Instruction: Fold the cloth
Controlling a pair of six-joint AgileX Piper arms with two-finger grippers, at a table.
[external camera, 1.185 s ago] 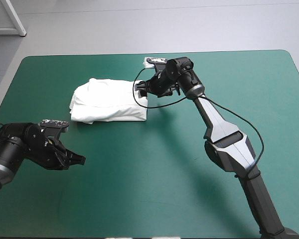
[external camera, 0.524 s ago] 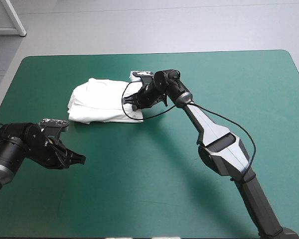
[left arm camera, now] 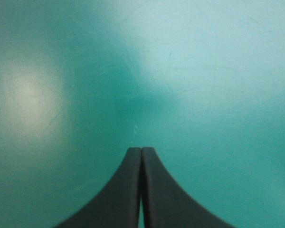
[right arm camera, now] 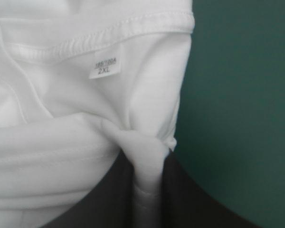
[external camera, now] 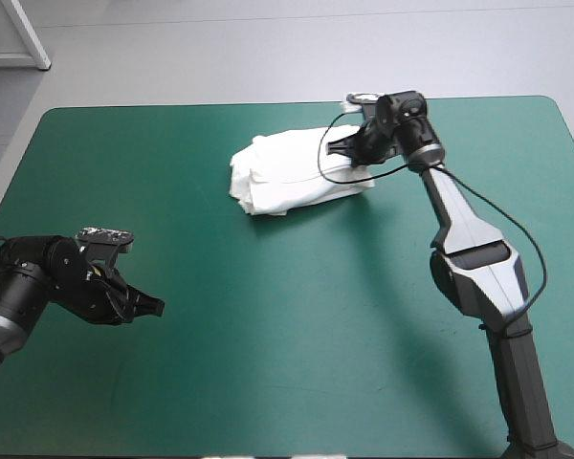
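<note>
On the teal-green worktop (external camera: 297, 325), near its far edge, the T-shirt (external camera: 292, 174) is laid as a folded bundle; one fold is pinched in the nearly closed right end effector (external camera: 348, 146); the left end effector (external camera: 151, 306) is closed, empty; placement is judged in hand; release is required next.

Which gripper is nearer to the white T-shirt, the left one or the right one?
Right. The right gripper is shut on the T-shirt; the left gripper, shut, sits far from it over bare teal-green cover.
</note>
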